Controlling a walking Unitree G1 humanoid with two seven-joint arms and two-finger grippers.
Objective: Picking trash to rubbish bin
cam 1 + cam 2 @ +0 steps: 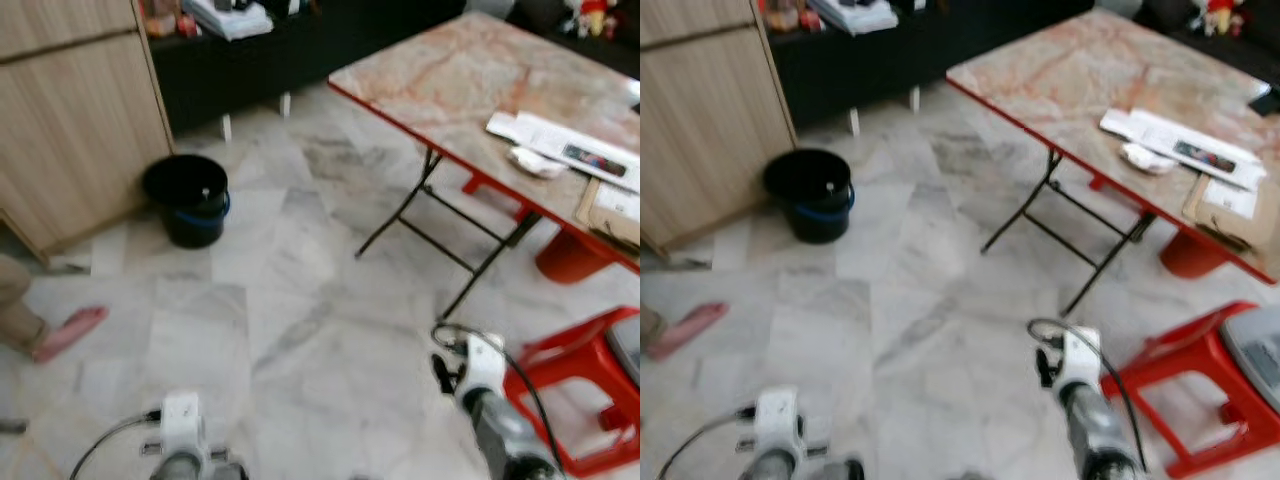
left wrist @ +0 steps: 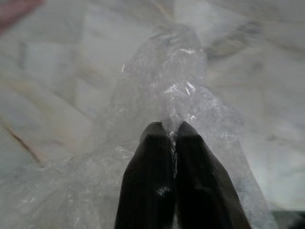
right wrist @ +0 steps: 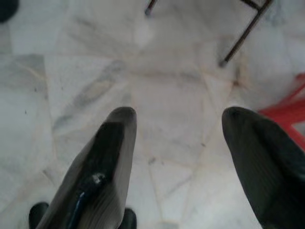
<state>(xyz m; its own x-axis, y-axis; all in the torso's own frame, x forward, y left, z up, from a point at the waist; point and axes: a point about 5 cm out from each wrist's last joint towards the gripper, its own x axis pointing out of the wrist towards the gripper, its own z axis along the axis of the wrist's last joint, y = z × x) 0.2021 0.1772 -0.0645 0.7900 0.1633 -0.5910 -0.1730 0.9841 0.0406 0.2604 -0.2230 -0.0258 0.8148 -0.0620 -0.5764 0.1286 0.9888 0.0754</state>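
Observation:
In the left wrist view my left gripper (image 2: 174,131) is shut on a crumpled clear plastic bag (image 2: 181,76), which hangs over the marble floor. The left arm's wrist (image 1: 182,420) shows low at the bottom of the eye views. A black bucket-style rubbish bin (image 1: 187,198) with a blue band stands on the floor ahead to the left, beside a wooden cabinet (image 1: 70,120). My right gripper (image 3: 178,121) is open above bare floor, nothing between its fingers (image 3: 112,157); its wrist (image 1: 480,370) shows at the lower right.
A folding table (image 1: 440,80) with red edge and papers (image 1: 565,140) stands to the right, with a red stool (image 1: 590,350) under its near end. A person's foot in a pink slipper (image 1: 65,332) is at the left edge. A dark low shelf (image 1: 250,50) lines the back.

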